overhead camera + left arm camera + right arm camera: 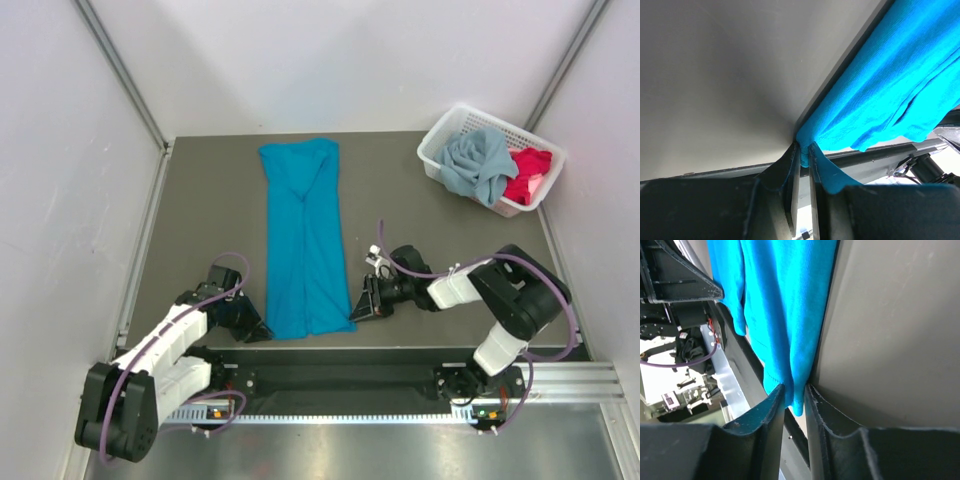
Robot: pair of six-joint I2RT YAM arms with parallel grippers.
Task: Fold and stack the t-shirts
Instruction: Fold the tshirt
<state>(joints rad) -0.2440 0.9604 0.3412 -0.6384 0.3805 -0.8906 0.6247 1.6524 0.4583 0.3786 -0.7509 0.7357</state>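
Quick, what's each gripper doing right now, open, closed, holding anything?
Left gripper: closed on the teal t-shirt.
Right gripper: closed on the teal t-shirt too.

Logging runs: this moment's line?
left pincer: shut on teal t-shirt | right pincer: shut on teal t-shirt | grey-blue t-shirt, red t-shirt: in basket

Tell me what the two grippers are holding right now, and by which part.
Both hold the teal-blue t-shirt by its near edge: the left gripper pinches the left corner, the right gripper the right corner.
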